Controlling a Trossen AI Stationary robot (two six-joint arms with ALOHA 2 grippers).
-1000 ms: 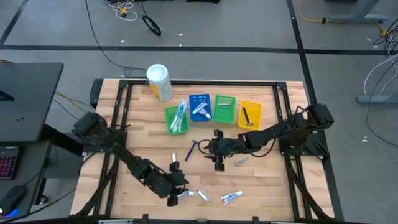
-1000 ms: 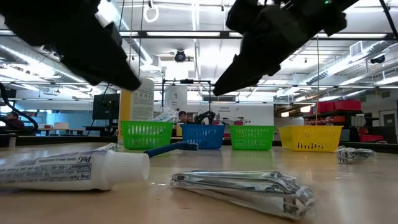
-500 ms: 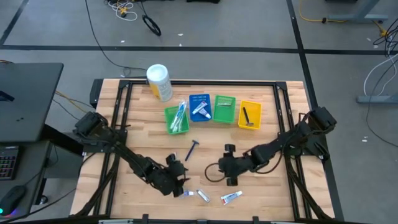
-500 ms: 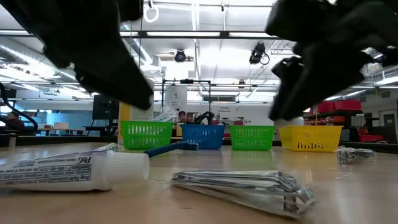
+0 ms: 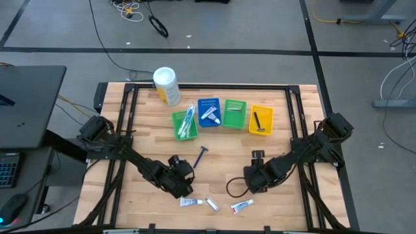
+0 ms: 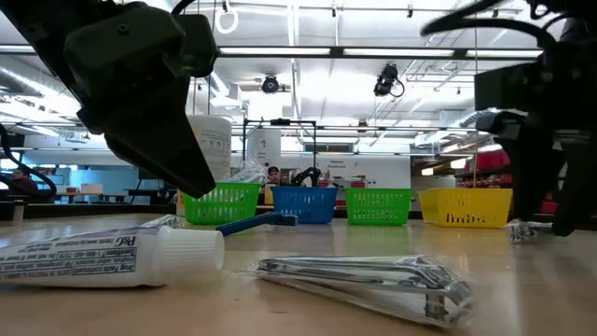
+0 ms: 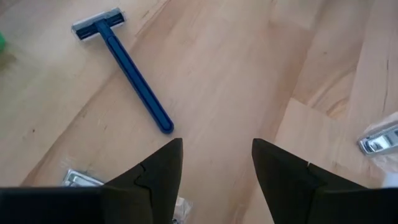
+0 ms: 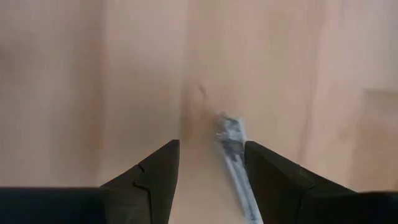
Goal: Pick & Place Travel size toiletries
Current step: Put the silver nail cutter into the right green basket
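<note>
Jaws of right gripper [image 8: 205, 168] straddle silvery packet [image 8: 233, 155].

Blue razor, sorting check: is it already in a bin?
No, the blue razor lies on the bare table, apart from the bins.

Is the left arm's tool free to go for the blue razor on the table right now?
Probably yes. The left tool is open and empty, and the blue razor lies just ahead of it on bare wood, with nothing between. The right tool is well off, over a silvery packet.

Silvery packet [image 7: 380, 138] cut off edgewise
</note>
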